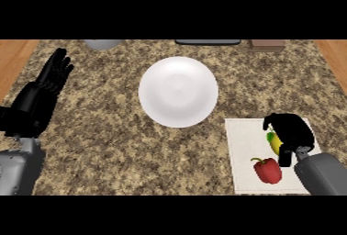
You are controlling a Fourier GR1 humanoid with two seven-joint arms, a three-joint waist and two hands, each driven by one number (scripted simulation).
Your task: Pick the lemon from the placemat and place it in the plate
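My right hand (290,131) has its fingers curled round the lemon (274,141), which is still on the placemat (244,156) beside a red pepper (267,170); lifting and carrying to the plate (178,92) remain; my left hand (42,94) rests open

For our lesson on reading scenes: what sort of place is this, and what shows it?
Probably a kitchen counter: a speckled stone-look counter top, a white plate, and a placemat holding a lemon and a red pepper.
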